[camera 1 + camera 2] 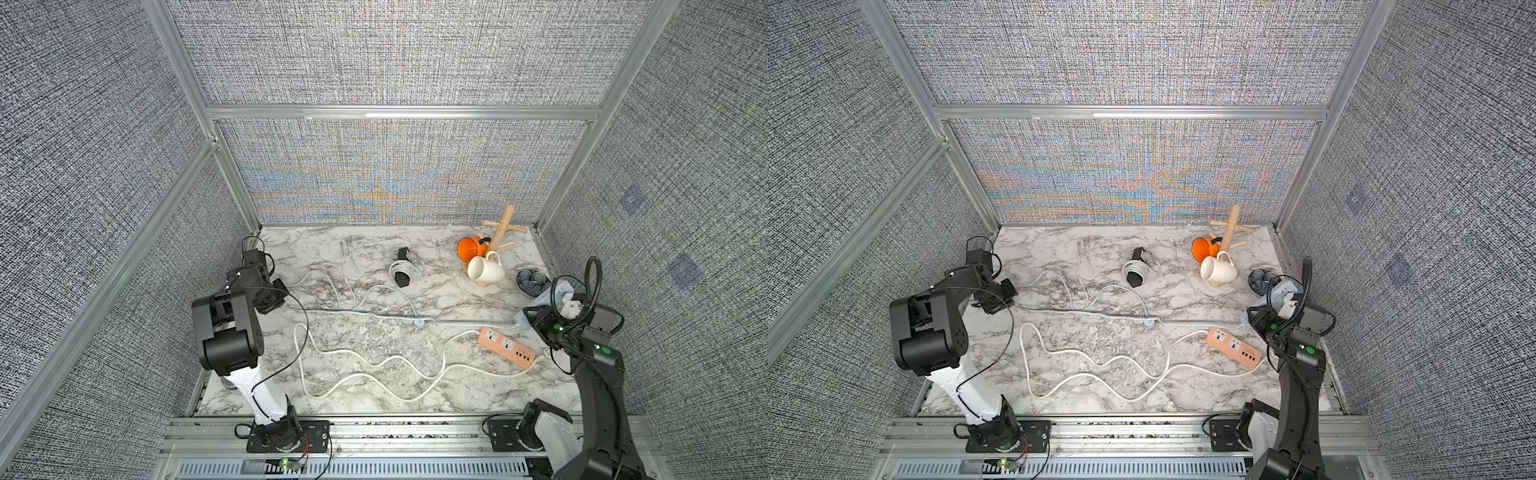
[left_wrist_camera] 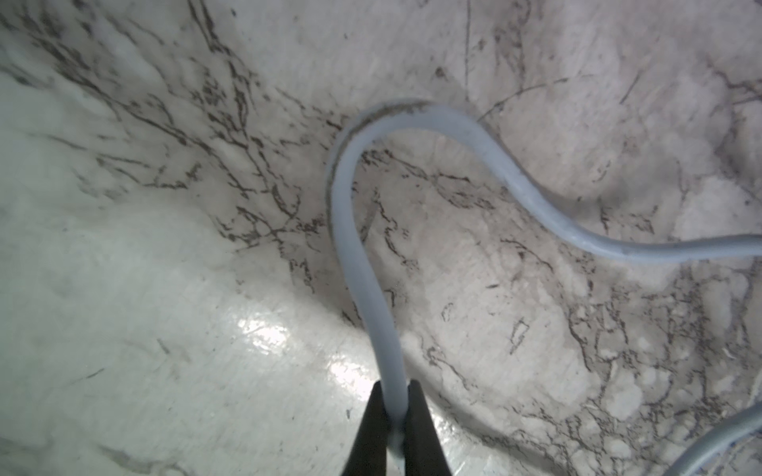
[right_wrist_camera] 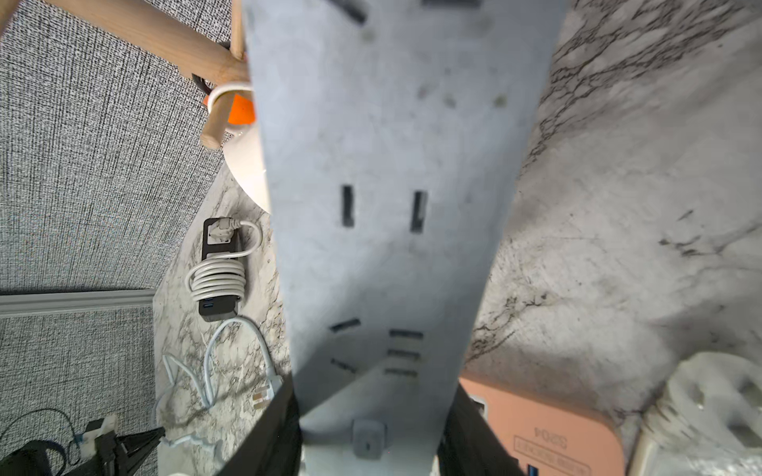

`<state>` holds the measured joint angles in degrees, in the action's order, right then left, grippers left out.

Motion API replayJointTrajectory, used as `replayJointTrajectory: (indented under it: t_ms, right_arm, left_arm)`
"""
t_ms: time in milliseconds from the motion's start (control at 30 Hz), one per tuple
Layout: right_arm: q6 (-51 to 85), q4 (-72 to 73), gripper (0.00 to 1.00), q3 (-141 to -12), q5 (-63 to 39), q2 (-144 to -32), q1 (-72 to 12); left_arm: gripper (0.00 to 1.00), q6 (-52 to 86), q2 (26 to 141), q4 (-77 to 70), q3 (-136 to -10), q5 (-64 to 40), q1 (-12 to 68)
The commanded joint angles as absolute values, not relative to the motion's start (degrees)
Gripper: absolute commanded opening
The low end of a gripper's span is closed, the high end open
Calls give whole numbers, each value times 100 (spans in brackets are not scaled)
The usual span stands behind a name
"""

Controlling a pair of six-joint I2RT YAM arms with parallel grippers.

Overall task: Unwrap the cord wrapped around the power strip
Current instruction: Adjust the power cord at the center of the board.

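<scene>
A marble-patterned table (image 1: 478, 399) was enclosed on three sides by grey woven panels set in aluminium framing. Nearest the arm bases, a white cord (image 1: 444, 359) was laid in loose waves over the front of the table and was joined to a pink power strip (image 1: 505, 347) lying flat at the near right. Just beyond that, near the right wall, the right gripper (image 3: 375, 395) was seen closed across the width of the pale blue power strip (image 3: 383, 165). The strip was clamped at one end between the black jaws, with its socket face turned to the wrist camera. From there the pale blue cord (image 1: 374, 313) was spread unwound across the middle of the table towards the left, in one fairly straight run with slack loops behind it. Its plug (image 3: 262, 395) was lying on the marble. At the left side, the left gripper (image 2: 393, 391) was shown pinched shut on this cord, which was curved away from the fingertips in a hook shape. Farther back, in the middle, a black power strip (image 1: 402, 253) was lying with a coiled white cord (image 3: 214, 280) wound tightly around it. In the far right corner a wooden mug tree (image 1: 505, 224) was standing, with an orange mug (image 1: 471, 248) and a white mug (image 1: 485, 270) hung on it. A dark grey object (image 1: 532, 280), too small to be identified, was set just beside it.
</scene>
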<state>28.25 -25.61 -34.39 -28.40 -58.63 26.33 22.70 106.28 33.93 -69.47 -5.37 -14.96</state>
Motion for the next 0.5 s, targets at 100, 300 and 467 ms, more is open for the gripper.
replayJointTrajectory:
  t_ms: [100,300,467]
  right_arm:
    - [2645,-2029,0,-3454,-1475,-5984,1906]
    - [3610,-1273,0,-3037,-1394,-6184,1017]
    - [4277,-221,0,-2741,-1396,-6553,778]
  left_arm:
    - [0,2283,10496,2311,-6774,-57,-1544]
    - [0,2363,10384,2047,-6621,-295,-1424]
    - [0,2432,10115,2118,-6482,239,-1424]
